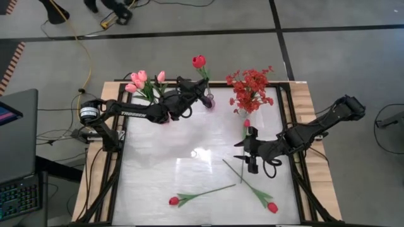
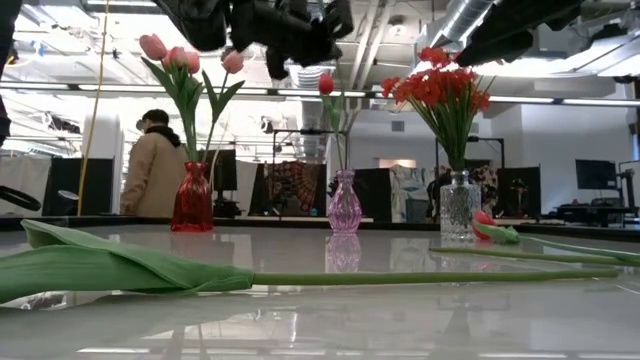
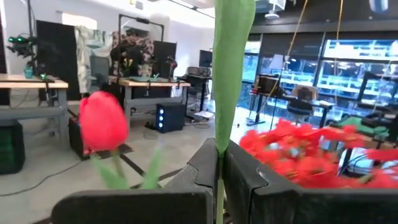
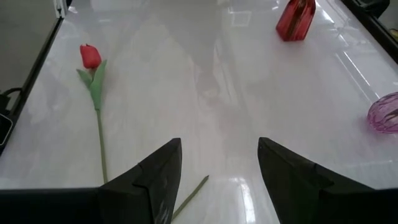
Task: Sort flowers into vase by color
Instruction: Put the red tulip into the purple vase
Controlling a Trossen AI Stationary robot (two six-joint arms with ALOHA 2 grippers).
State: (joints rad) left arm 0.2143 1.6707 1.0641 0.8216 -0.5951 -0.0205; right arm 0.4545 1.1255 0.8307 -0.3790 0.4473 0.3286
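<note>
A red tulip (image 1: 199, 61) stands with its stem in the purple vase (image 2: 344, 203) at the table's far middle. My left gripper (image 1: 202, 94) is shut on another red tulip's greenery just above the vase. Pink tulips (image 2: 180, 55) stand in the red vase (image 2: 192, 198), and red blossom sprays (image 2: 440, 85) in the clear vase (image 2: 459, 205). Three red tulips lie flat on the table: one (image 1: 173, 200) near the front, one (image 1: 273, 207) at the front right, and one (image 1: 246, 124) by the clear vase. My right gripper (image 1: 248, 154) hovers open over the crossed stems, touching nothing. My left gripper pinches a green leaf or stem (image 3: 218, 163) of this other red tulip between its two shut fingers. The fingers come about level from the table's left and lie across it. The leaf (image 3: 233, 62) rises upright past the fingers, and the standing tulip's flower (image 3: 102, 121) sits beside them.
The three vases line the table's far edge, close together. The lying tulips' stems (image 1: 241, 170) cross under my right gripper. One tulip's leaf (image 2: 100, 265) lies close to the low camera. A person (image 2: 155, 170) stands in the room beyond the table.
</note>
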